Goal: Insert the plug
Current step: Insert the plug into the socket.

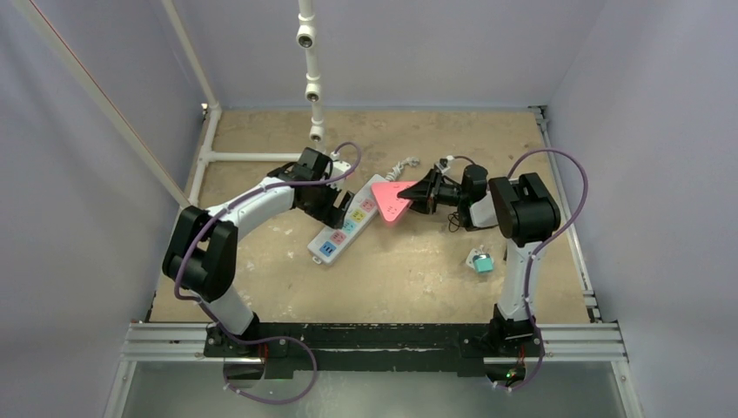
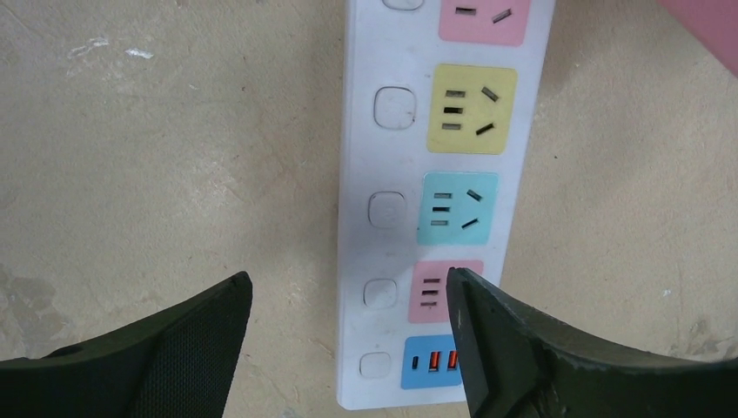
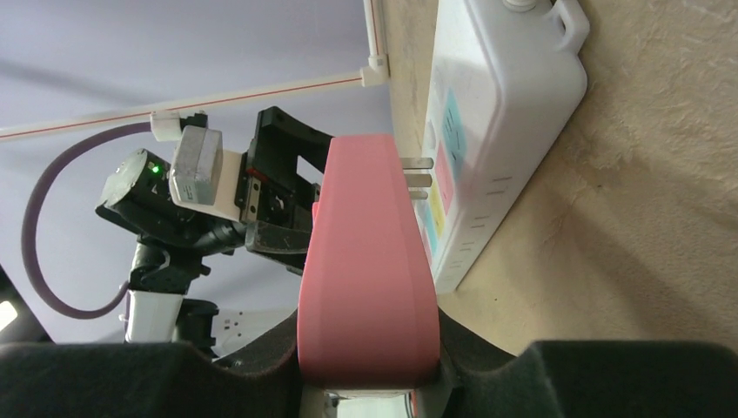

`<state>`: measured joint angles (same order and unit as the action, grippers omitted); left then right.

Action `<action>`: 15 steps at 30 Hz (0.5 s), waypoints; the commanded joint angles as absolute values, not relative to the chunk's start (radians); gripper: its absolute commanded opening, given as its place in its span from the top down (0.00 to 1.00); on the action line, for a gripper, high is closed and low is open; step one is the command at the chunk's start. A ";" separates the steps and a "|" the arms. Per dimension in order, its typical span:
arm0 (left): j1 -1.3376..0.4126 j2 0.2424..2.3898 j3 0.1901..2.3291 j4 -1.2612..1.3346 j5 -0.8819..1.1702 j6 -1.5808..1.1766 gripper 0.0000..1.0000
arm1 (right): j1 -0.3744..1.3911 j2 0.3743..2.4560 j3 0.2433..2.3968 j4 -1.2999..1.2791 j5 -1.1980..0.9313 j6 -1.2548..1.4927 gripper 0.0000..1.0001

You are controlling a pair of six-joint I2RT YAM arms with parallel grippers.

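Pink and triangular, the plug (image 1: 392, 200) is sitting clamped in our right gripper (image 1: 418, 197), which is holding it just above the far half of the white power strip (image 1: 341, 228). In the right wrist view our right gripper (image 3: 370, 370) is pinching the plug (image 3: 370, 261) by its broad sides, and the metal prongs (image 3: 418, 174) are pointing at the strip (image 3: 505, 113) and ending just beside its coloured face. We cannot tell whether their tips are touching it, and they are not sitting inside any socket. Our left gripper (image 1: 335, 207) is hovering over the middle of the strip with its fingers spread apart and gripping nothing. From the left wrist view, the left gripper (image 2: 348, 287) is straddling one long edge of the strip (image 2: 392, 52): one finger (image 2: 174, 348) is hanging over the bare tan table (image 2: 130, 174), while the other (image 2: 522, 357) is overlapping the small pink socket (image 2: 439, 292) and the blue USB panel (image 2: 426, 360). The teal socket (image 2: 459, 207) and the yellow socket (image 2: 472, 109) are lying uncovered further along. A small teal object (image 1: 481, 261) is resting on the table (image 1: 418, 287) near our right arm, well apart from the strip.
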<state>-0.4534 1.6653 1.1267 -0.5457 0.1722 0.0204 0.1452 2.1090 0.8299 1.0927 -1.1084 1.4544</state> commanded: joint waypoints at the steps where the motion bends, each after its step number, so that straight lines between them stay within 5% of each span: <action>1: -0.445 1.673 1.126 -0.525 0.183 0.056 0.21 | 0.157 2.119 0.845 1.194 -1.095 1.487 1.00; 15: -0.445 1.662 1.083 -0.515 0.157 0.118 0.34 | 0.161 2.181 0.870 1.292 -1.073 1.545 1.00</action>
<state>-0.4515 1.6703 1.0969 -0.5373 0.1677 0.0769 0.1570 2.1651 0.8322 1.1847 -1.0901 1.5108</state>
